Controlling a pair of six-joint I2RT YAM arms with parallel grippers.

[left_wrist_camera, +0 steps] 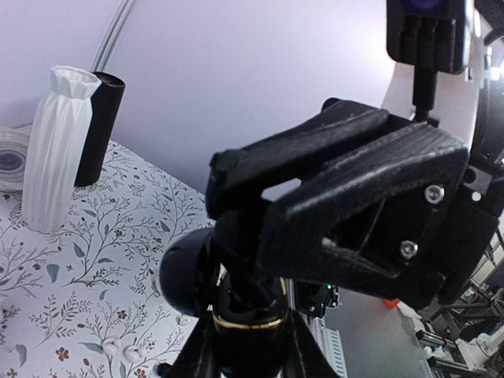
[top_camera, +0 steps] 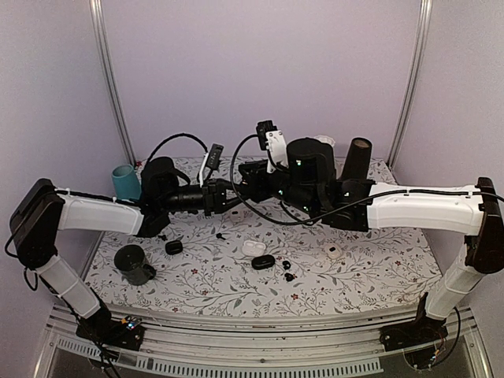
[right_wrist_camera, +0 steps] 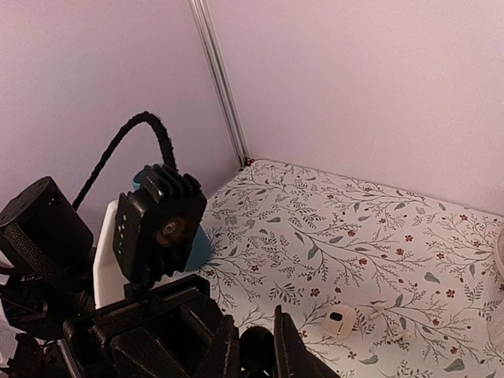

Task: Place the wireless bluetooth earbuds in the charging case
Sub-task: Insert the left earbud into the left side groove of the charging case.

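Both arms meet in mid-air over the back of the table. My left gripper [top_camera: 227, 196] [left_wrist_camera: 248, 358] is shut on a black charging case [left_wrist_camera: 246, 335] with a gold rim. Its rounded lid [left_wrist_camera: 187, 276] hangs open to the left. My right gripper [top_camera: 245, 168] [right_wrist_camera: 257, 348] points nearly sideways just above the case's open mouth. It is shut on a small black rounded earbud [right_wrist_camera: 257, 346], mostly hidden between the fingers. More black earbuds [top_camera: 287, 271] lie loose on the flowered cloth below.
On the cloth lie a shut black case [top_camera: 174, 246], a white case [top_camera: 253, 246], another black case [top_camera: 264, 261] and a cream case [top_camera: 332, 251] [right_wrist_camera: 340, 321]. A teal cup [top_camera: 126, 183], dark cup [top_camera: 134, 264], white vase [left_wrist_camera: 59, 150] and black cylinder [top_camera: 356, 161] stand around.
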